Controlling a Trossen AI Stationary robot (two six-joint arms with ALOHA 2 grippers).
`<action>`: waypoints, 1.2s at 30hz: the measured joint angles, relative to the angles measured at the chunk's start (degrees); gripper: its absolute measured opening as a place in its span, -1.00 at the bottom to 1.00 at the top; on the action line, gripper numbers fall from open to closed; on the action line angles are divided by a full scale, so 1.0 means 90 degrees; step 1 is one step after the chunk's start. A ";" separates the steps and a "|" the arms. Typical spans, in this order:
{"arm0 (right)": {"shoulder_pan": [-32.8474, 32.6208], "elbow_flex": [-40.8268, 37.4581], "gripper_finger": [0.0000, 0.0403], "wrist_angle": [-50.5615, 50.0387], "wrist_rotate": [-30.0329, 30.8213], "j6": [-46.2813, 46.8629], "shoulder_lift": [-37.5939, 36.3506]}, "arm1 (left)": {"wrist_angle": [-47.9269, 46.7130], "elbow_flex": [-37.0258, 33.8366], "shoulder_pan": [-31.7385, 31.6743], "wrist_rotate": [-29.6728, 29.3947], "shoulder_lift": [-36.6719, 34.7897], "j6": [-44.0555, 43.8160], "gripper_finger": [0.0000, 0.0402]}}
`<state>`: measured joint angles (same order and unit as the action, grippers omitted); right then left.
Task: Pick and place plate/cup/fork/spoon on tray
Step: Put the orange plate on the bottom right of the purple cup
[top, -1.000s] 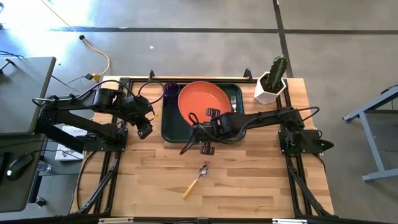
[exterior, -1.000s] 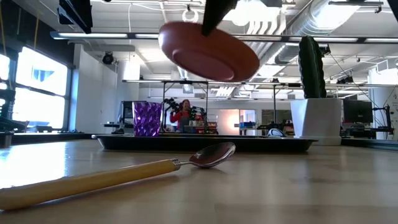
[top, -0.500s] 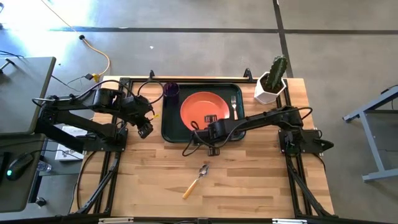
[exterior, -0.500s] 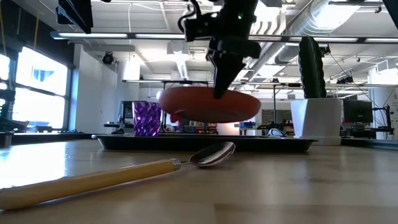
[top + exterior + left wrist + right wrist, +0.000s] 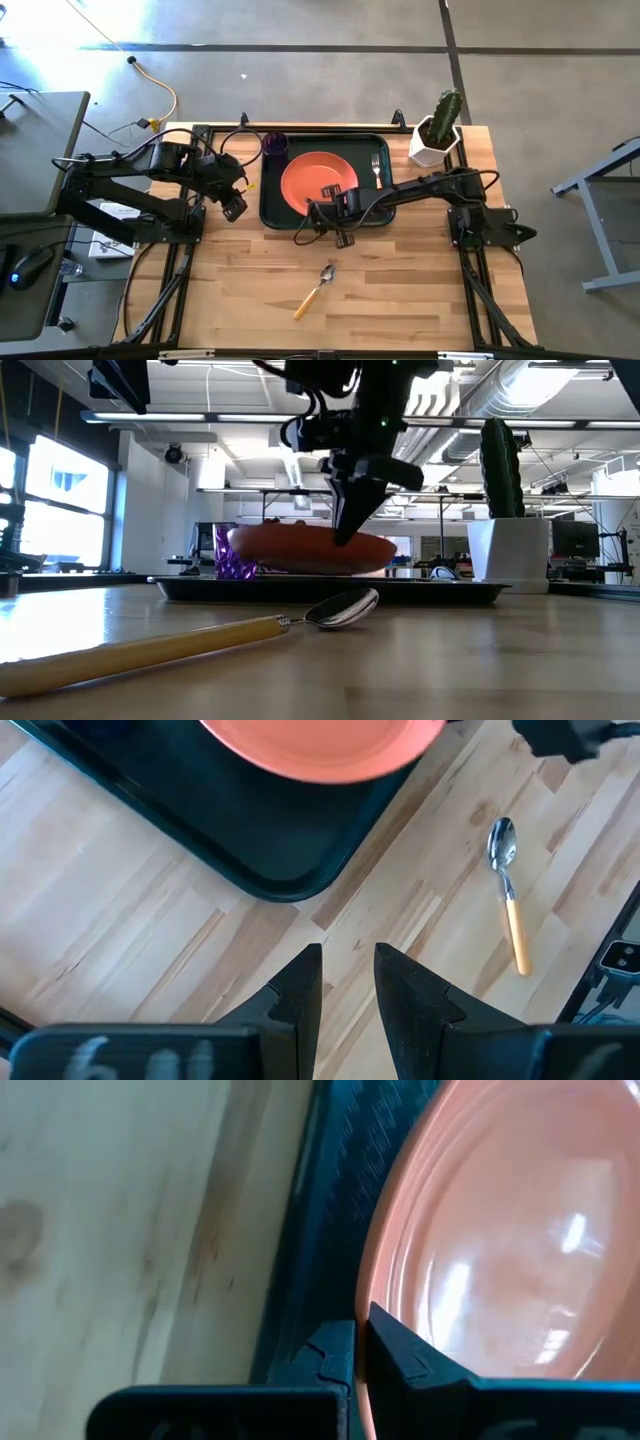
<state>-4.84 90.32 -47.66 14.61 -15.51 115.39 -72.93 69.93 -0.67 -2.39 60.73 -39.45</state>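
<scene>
The salmon-orange plate (image 5: 315, 175) hangs low over the dark green tray (image 5: 272, 205), held by my right gripper (image 5: 322, 208), which is shut on its rim. In the low view the plate (image 5: 300, 550) is nearly level just above the tray's rim (image 5: 440, 588). The purple cup (image 5: 275, 143) stands in the tray's far left corner. The fork (image 5: 377, 170) lies along the tray's right side. The spoon (image 5: 318, 288) lies on the table in front of the tray. My left gripper (image 5: 235, 207) waits left of the tray, slightly open and empty. My right gripper pinches the plate's rim (image 5: 365, 1295) on the side toward the table's near edge, one finger (image 5: 400, 1350) on the plate's upper face and the other under it. The fingers slant down from above (image 5: 345, 535). The plate sits nearly level; whether it touches the tray I cannot tell.
A white pot with a cactus (image 5: 437, 135) stands at the table's far right corner. Bare wooden table (image 5: 400, 290) lies around the spoon in front of the tray. A black frame (image 5: 185, 280) runs along the table's left and right sides.
My right gripper has come down and a little toward the table's left with the plate. The plate, first high and tilted, has tipped nearly level and sunk to just above the tray. The gripper has stayed shut on its rim.
</scene>
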 joint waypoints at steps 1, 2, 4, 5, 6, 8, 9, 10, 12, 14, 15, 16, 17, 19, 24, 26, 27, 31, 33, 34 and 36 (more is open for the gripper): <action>0.0051 -0.0035 -1.00 0.0040 -0.0070 0.0002 0.0000 | 0.0000 0.0000 0.0000 -0.0002 0.0000 -0.0040 -0.57; 0.0098 -0.0054 -1.00 0.0057 -0.0163 -0.0002 0.0000 | 0.0000 0.0000 0.0000 -0.0002 0.0000 -0.0060 -0.57; 0.0188 -0.0063 -1.00 0.0062 -0.0206 -0.0009 0.0000 | 0.0000 0.0000 0.0000 -0.0002 0.0000 -0.0067 -0.57; 0.0231 -0.0063 -1.00 0.0101 -0.0234 -0.0010 0.0000 | -0.0001 0.0000 0.0000 -0.0002 0.0000 -0.0063 -0.57; 0.0275 -0.0063 -1.00 0.0165 -0.0259 -0.0010 0.0000 | 0.0000 0.0000 0.0000 0.0000 0.0000 -0.0062 -0.57; 0.0381 -0.0063 -1.00 0.0286 -0.0502 -0.0029 0.0000 | 0.0000 0.0000 0.0000 0.0000 0.0000 -0.0074 -0.57; 0.0430 -0.0063 -1.00 0.0305 -0.0671 -0.0025 -0.0002 | 0.0000 0.0000 0.0000 0.0000 0.0000 -0.0100 -0.57; 0.0475 -0.0063 -1.00 0.0294 -0.0819 -0.0022 -0.0002 | 0.0000 0.0000 0.0000 0.0000 0.0000 -0.0110 -0.57; 0.0560 -0.0063 -1.00 0.0277 -0.1053 -0.0025 0.0002 | 0.0000 0.0000 0.0000 -0.0001 0.0000 -0.0110 -0.57; 0.0643 -0.0063 -1.00 0.0276 -0.1230 -0.0013 0.0002 | 0.0000 0.0000 0.0000 0.0000 0.0000 -0.0120 -0.57; 0.0683 -0.0063 -1.00 0.0261 -0.1370 -0.0015 0.0002 | 0.0000 0.0000 0.0000 -0.0002 0.0000 -0.0156 -0.57; 0.0717 -0.0063 -1.00 0.0250 -0.1509 -0.0020 0.0002 | 0.0000 0.0000 0.0000 -0.0008 0.0000 -0.0191 -0.57; 0.0746 -0.0063 -1.00 0.0250 -0.1604 -0.0029 0.0002 | 0.0000 0.0000 -0.0003 -0.0035 0.0000 -0.0231 -0.57; 0.0800 -0.0063 -1.00 0.0254 -0.1751 -0.0129 0.0002 | 0.0000 0.0000 -0.0007 -0.0125 0.0000 -0.0287 -0.57; 0.0934 -0.0063 -1.00 0.0250 -0.2128 -0.0194 0.0005 | 0.0000 0.0000 -0.0007 -0.0192 0.0000 -0.0332 -0.57; 0.0966 -0.0063 -0.99 0.0250 -0.2147 -0.0194 0.0007 | 0.0000 0.0000 -0.0007 -0.0192 0.0000 -0.0334 -0.57; 0.0972 -0.0063 -0.99 0.0247 -0.2149 -0.0194 0.0007 | 0.0000 0.0000 -0.0007 -0.0192 0.0000 -0.0334 -0.57; 0.0989 -0.0062 -0.93 0.0222 -0.2153 -0.0194 0.0015 | 0.0000 0.0000 -0.0007 -0.0192 0.0000 -0.0338 -0.57; 0.0989 -0.0063 -0.89 0.0219 -0.2179 -0.0192 0.0015 | 0.0000 0.0000 -0.0007 -0.0192 0.0000 -0.0339 -0.57; 0.0989 -0.0063 -0.86 0.0219 -0.2189 -0.0192 0.0015 | 0.0000 0.0000 -0.0007 -0.0192 0.0000 -0.0339 -0.57; 0.0989 -0.0063 -0.81 0.0219 -0.2191 -0.0192 0.0015 | 0.0000 0.0000 -0.0007 -0.0192 0.0000 -0.0337 -0.57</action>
<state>4.05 89.76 -45.69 -5.10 -17.23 115.52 -72.93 69.93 -0.73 -4.12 60.73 -42.49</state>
